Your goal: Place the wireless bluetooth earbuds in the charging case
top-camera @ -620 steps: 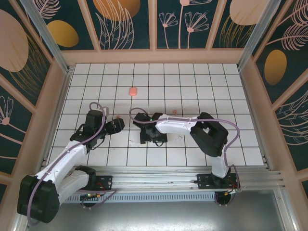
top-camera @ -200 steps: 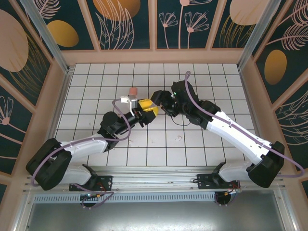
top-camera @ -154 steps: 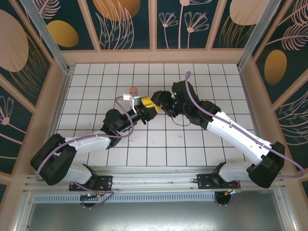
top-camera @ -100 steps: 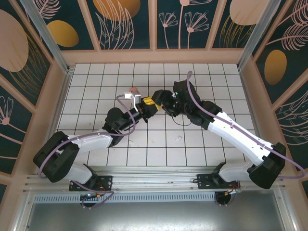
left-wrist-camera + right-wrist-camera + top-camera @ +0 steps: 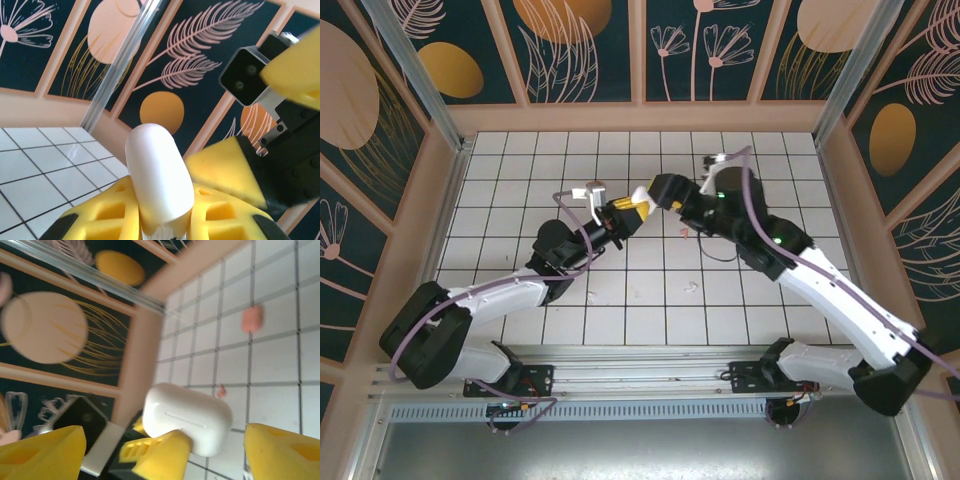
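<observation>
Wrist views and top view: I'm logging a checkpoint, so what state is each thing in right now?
white charging case: lid shut, held off the tiles.
left gripper: shut on the white charging case.
right gripper: open, fingers either side of that case.
pink charging case: lying on the tiles, lid unclear.
pink earbud: loose on the tiles.
white earbud: loose on the tiles.

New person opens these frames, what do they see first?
The arms meet in mid-air over the tiled table. The left gripper clamps a white charging case, with the right gripper open right beside it. A salmon-pink case sits on the tiles beyond, and loose earbuds lie nearer the arm bases.
</observation>
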Robot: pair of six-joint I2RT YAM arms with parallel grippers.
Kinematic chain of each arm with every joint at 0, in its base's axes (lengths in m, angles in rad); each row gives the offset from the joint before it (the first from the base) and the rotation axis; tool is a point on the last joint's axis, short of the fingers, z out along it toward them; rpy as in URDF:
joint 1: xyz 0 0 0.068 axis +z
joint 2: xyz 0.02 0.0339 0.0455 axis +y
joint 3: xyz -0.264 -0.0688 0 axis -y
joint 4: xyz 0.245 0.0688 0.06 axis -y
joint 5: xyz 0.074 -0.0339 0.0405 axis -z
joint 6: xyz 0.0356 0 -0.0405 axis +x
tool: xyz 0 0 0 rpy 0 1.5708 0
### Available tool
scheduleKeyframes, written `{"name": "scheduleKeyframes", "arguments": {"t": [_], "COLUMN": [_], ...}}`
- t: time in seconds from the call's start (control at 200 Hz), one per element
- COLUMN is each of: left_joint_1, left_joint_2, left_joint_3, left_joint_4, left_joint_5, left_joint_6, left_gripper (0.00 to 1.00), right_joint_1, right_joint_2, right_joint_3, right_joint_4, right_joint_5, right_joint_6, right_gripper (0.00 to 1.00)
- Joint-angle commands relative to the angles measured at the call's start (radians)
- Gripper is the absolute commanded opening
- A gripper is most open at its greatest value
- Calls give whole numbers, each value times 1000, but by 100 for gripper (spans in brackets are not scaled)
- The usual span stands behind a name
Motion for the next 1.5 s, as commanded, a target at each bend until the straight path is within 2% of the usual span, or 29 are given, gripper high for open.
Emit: {"name": "scheduleKeyframes", "arguments": {"t": [0.0, 0.12, 0.24, 0.455, 0.791, 0.996, 1.236, 1.491], "left_joint_1": [42, 76, 79, 78, 79, 78, 79, 79], "left_joint_2": [-63, -99, -112, -109, -113, -110, -92, -97], "left_joint_3": [32, 45, 74, 102, 108, 109, 86, 87], "left_joint_4": [19, 66, 114, 219, 230, 254, 293, 260], "left_joint_5": [63, 125, 173, 196, 198, 210, 214, 240], "left_joint_6": [-129, -230, -321, -462, -492, -519, -558, -547], "left_gripper": [4, 3, 3, 2, 2, 2, 2, 2], "right_joint_1": [-70, -115, -118, -106, -30, -30, -29, -30], "right_joint_2": [-77, -102, -85, -51, -15, 3, 31, 63], "right_joint_3": [-54, -98, -128, -183, -173, -169, -149, -140], "right_joint_4": [176, 295, 397, 562, 609, 630, 652, 668], "right_joint_5": [-115, -229, -315, -421, -445, -446, -472, -504], "right_joint_6": [-111, -135, -137, -87, -115, -115, -110, -111], "right_gripper": [79, 72, 69, 59, 55, 45, 42, 25]}}
